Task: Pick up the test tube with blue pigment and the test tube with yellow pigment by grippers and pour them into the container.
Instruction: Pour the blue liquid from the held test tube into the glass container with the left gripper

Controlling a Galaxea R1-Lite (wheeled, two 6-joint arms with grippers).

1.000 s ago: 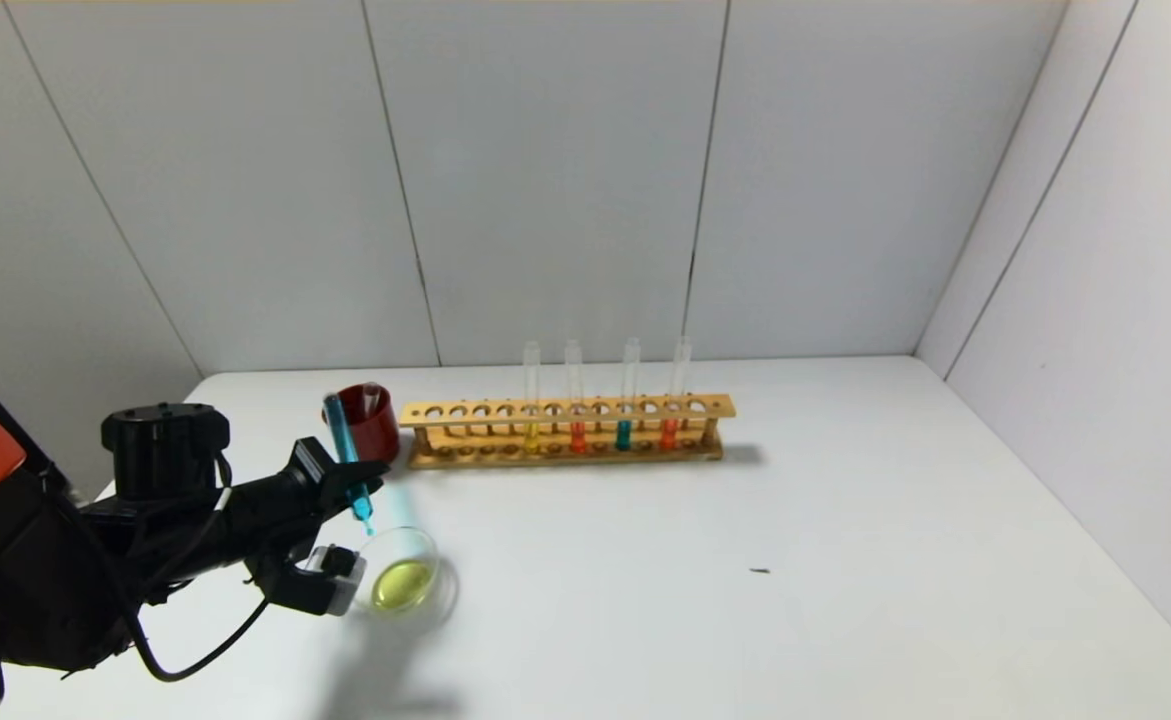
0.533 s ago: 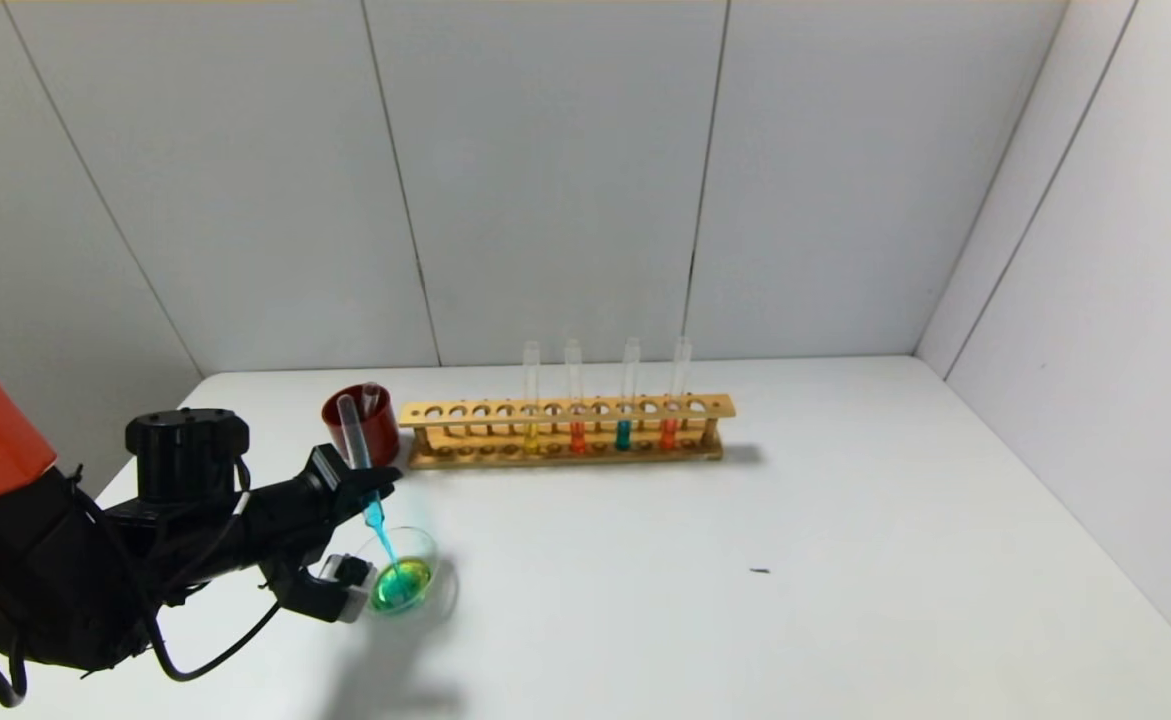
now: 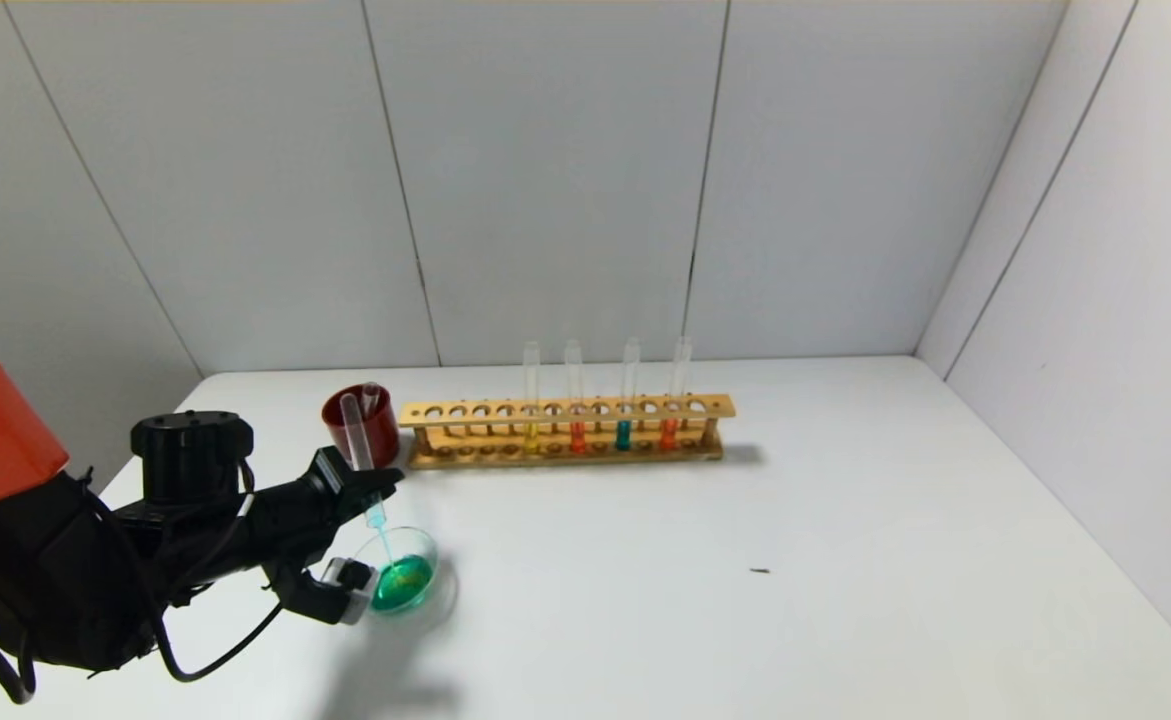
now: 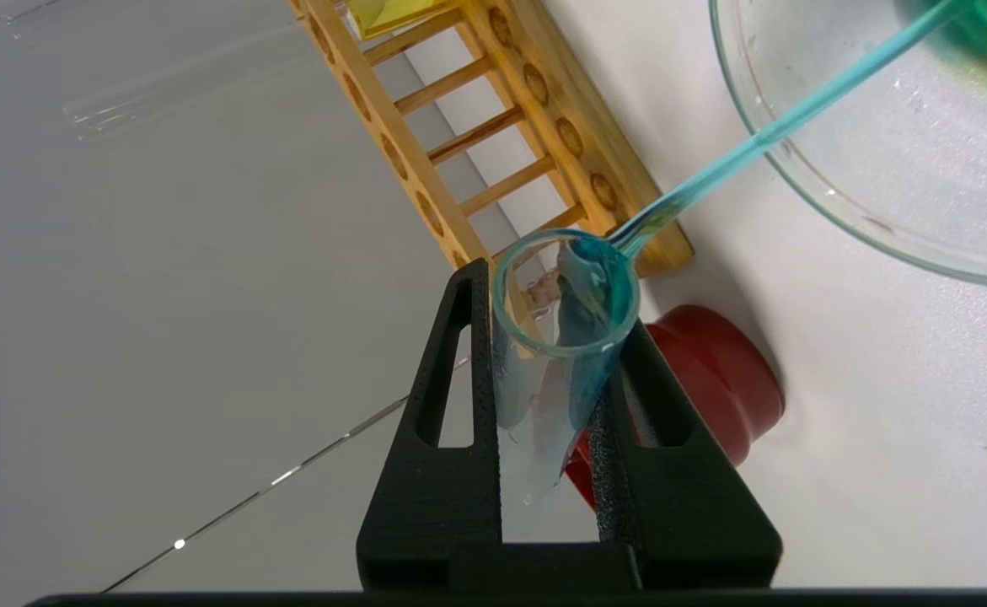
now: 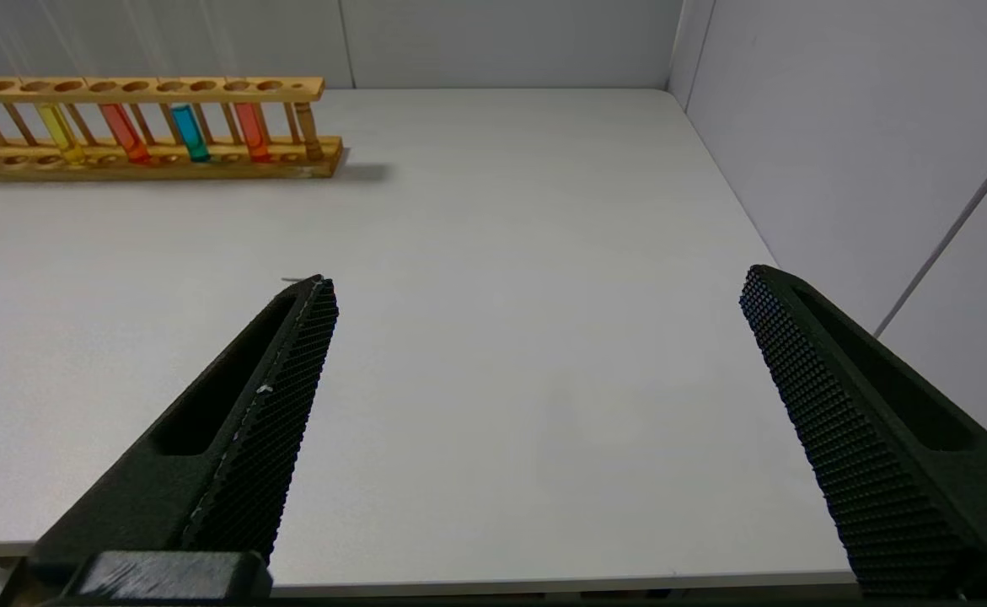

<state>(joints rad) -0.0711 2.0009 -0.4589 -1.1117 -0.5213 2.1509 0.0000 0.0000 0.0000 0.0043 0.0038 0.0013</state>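
Note:
My left gripper (image 3: 370, 487) is shut on the test tube with blue pigment (image 3: 355, 440), tilted mouth-down over the container (image 3: 432, 548). In the left wrist view the tube (image 4: 544, 396) sits between the gripper's (image 4: 554, 337) fingers. A thin blue stream (image 4: 763, 139) runs from its mouth into the clear glass dish (image 4: 906, 169), where the liquid (image 3: 403, 580) is green. The tube's raised end looks nearly empty. A test tube with yellow pigment (image 3: 531, 435) stands in the rack and shows in the right wrist view (image 5: 61, 135). My right gripper (image 5: 535, 287) is open and empty over the table's near right edge.
The wooden rack (image 3: 565, 410) stands at the back with a yellow, two orange and a blue-teal tube (image 3: 623, 432). A dark red cup (image 3: 363, 428) holding an empty tube (image 3: 372, 395) stands left of the rack, just behind my left gripper. A small dark speck (image 3: 760, 571) lies mid-table.
The blue liquid has run out of the held tube into the dish. The dish's liquid has turned from yellow to green. The stream has thinned. The left arm has shifted slightly.

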